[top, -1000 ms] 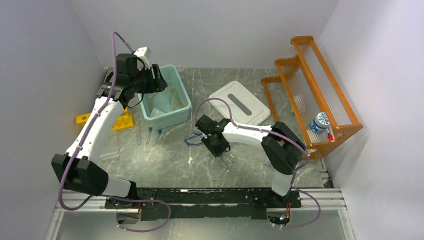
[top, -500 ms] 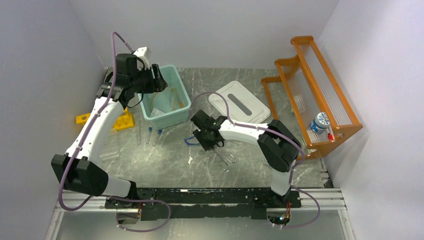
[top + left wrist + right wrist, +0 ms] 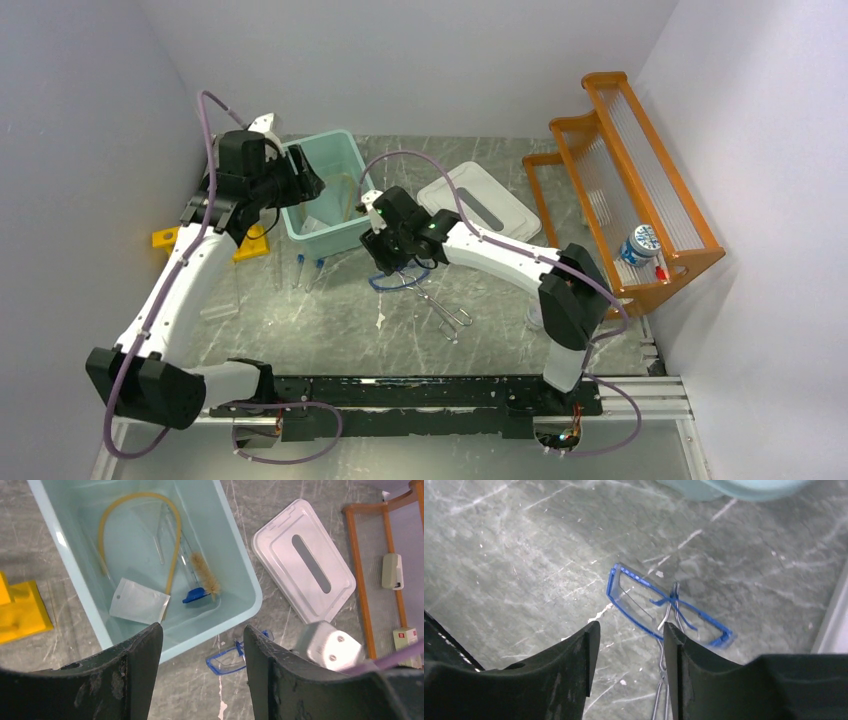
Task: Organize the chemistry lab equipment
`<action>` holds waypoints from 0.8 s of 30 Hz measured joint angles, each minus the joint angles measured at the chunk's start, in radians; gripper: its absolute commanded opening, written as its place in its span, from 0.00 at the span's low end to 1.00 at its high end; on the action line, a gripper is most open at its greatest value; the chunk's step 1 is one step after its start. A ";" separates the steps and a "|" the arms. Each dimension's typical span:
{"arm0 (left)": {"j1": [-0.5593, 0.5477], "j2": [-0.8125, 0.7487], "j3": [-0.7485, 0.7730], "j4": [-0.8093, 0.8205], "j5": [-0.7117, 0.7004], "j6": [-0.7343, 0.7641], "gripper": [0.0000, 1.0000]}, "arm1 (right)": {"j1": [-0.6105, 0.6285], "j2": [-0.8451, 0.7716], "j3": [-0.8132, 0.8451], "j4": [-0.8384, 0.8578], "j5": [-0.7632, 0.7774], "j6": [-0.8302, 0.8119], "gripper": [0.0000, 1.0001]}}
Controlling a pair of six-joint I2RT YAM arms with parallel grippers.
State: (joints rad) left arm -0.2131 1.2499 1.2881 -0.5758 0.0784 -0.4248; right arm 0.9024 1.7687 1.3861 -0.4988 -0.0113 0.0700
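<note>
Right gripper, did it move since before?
Yes. The right gripper slid up and left in the top view, ending close to the teal bin.

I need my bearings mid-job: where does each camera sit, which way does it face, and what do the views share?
Top: fixed above and behind the arms, looking down on the table; both arms and their bases show.
Left wrist: above the bin, facing down into it; the open left gripper fills the bottom.
Right wrist: low over the table, facing down at the glasses and forceps; the open right gripper shows.
Shared: all three views show the glasses.
</note>
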 measured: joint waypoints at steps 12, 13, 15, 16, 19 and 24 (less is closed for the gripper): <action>0.000 -0.061 -0.055 -0.005 -0.015 -0.067 0.64 | 0.000 0.174 0.041 -0.034 -0.144 -0.154 0.43; 0.000 -0.061 -0.055 -0.005 -0.015 -0.068 0.64 | 0.000 0.179 0.041 -0.037 -0.146 -0.162 0.43; 0.000 -0.061 -0.055 -0.005 -0.015 -0.070 0.64 | 0.000 0.187 0.041 -0.046 -0.151 -0.175 0.43; 0.000 -0.061 -0.055 -0.005 -0.015 -0.070 0.64 | 0.000 0.188 0.041 -0.047 -0.152 -0.180 0.43; 0.000 -0.061 -0.055 -0.005 -0.015 -0.071 0.64 | 0.000 0.194 0.047 -0.059 -0.155 -0.191 0.46; 0.000 -0.061 -0.055 -0.005 -0.015 -0.071 0.64 | -0.003 0.187 0.080 -0.068 -0.155 -0.183 0.62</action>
State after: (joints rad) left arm -0.2127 1.1893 1.2331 -0.5812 0.0635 -0.4953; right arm 0.8993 1.9560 1.4666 -0.5663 -0.1661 -0.1135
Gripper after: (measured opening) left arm 0.640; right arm 0.539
